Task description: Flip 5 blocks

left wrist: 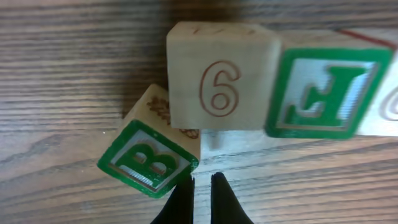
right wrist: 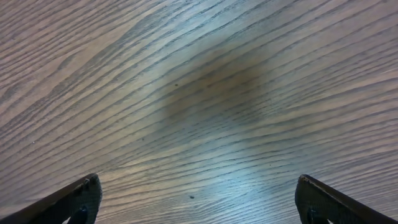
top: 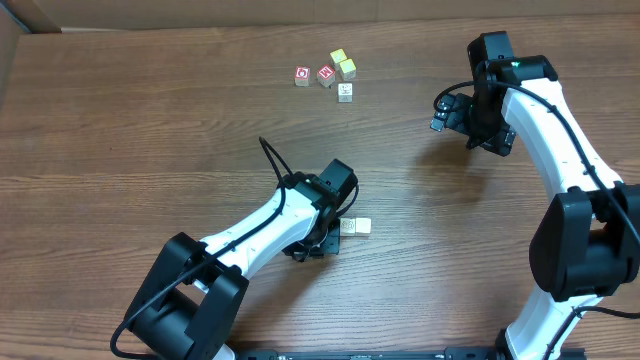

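The fingers [left wrist: 180, 200] of the left gripper [left wrist: 201, 183] are seen at the bottom centre of the left wrist view, pressed nearly together with nothing held between them. Just above the tips, a green-printed B block [left wrist: 149, 158] is seen turned cornerwise on the table [left wrist: 62, 74]. Its upper corner is met by a plain 6 block [left wrist: 221, 84], and a green-printed F block [left wrist: 326, 93] is set against the right side of that one. The edge of a fourth block [left wrist: 388, 106] is cut off at the right of the frame.

In the overhead view, the left arm [top: 250, 230] is stretched from the lower left toward the centre, with its wrist bent down over these blocks.

The fingers [right wrist: 68, 202] of the right gripper [right wrist: 198, 180] are spread wide to the lower corners of the right wrist view, above bare wood. The right arm [top: 560, 130] is raised along the right edge of the overhead view, with its wrist turned toward the left.

In the upper centre of the overhead view, a yellow-faced block [top: 338, 57], a pale block [top: 347, 69] and a whitish block [top: 345, 91] are grouped beside two red-printed cubes [top: 314, 76], well apart from both grippers.
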You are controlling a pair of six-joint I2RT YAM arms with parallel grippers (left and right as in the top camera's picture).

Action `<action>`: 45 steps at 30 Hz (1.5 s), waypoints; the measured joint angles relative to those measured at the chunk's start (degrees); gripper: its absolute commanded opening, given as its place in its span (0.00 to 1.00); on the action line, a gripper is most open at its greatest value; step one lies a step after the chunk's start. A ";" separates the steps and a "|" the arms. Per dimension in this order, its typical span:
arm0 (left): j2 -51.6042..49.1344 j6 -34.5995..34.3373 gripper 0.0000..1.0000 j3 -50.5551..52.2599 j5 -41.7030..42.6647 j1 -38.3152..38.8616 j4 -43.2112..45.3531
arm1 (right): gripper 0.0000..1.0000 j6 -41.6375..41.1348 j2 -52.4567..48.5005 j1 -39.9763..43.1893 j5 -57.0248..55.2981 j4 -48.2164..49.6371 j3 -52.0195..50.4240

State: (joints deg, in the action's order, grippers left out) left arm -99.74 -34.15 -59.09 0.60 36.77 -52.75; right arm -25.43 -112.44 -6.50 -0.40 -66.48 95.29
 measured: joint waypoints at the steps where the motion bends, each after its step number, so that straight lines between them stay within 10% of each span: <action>1: 0.00 0.02 0.04 0.11 -0.02 0.00 0.04 | 1.00 -0.02 0.00 0.00 -0.02 -0.02 0.00; 45: 0.00 3.61 0.04 -3.34 -1.73 -2.27 -4.61 | 1.00 0.00 0.00 0.00 0.00 -0.02 0.00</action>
State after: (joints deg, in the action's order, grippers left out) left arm -99.74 -30.55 -62.43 -1.13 34.50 -57.36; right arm -25.43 -112.44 -6.50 -0.40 -66.50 95.29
